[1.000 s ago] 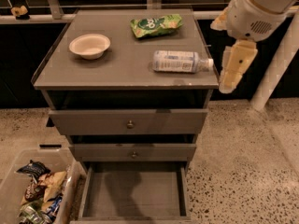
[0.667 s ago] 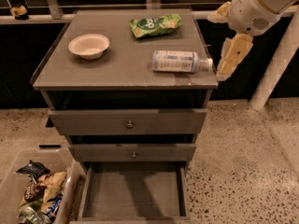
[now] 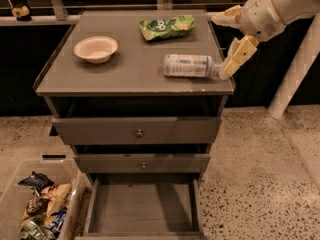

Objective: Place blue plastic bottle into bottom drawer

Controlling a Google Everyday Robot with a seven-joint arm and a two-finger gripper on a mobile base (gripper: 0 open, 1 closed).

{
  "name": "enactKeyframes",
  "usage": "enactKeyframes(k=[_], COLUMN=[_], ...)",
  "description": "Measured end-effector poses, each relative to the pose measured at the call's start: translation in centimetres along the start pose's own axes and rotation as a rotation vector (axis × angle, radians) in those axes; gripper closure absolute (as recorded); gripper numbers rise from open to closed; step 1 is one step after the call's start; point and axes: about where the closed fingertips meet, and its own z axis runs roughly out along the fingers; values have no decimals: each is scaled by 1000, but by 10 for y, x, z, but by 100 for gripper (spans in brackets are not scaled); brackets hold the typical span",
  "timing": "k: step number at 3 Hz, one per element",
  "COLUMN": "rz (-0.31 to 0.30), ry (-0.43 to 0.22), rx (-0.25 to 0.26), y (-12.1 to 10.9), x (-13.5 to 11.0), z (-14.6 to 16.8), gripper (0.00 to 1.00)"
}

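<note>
Since a second earlier, my gripper (image 3: 220,46) had lowered slightly at upper right, fingers apart. The blue plastic bottle (image 3: 189,65) lay sideways on the bench (image 3: 125,79), just left of me, cap toward my lower finger; the bottom drawer (image 3: 145,209) gaped bottom centre.
</note>
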Motion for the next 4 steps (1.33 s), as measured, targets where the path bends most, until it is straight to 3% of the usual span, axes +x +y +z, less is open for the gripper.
enactKeyframes(k=[2, 3, 4], rz=[-34, -41, -39], ry=[12, -65, -145], rx=[-22, -71, -78], y=[-13, -32, -53], x=[-8, -18, -32], z=[14, 40, 51], gripper=[0, 0, 0])
